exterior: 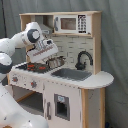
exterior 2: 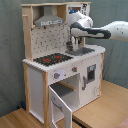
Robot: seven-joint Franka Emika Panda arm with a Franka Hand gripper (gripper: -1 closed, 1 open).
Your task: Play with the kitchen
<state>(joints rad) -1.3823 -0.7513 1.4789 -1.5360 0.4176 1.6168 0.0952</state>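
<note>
The kitchen (exterior 2: 60, 75) is white and pale wood in both exterior views. Its stovetop (exterior 2: 53, 59) is black with red rings, its sink (exterior: 71, 74) grey, its faucet (exterior: 83, 59) black, its hood (exterior 2: 48, 21) grey. The backboard (exterior 2: 50, 40) is white, printed with a grey brick pattern. The arm (exterior 2: 112, 31) is white.

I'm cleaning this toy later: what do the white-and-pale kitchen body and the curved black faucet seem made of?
The white-and-pale kitchen body looks like painted wood or board with matte, pale-grained edges. The curved black faucet looks like matte plastic, possibly metal.
</note>
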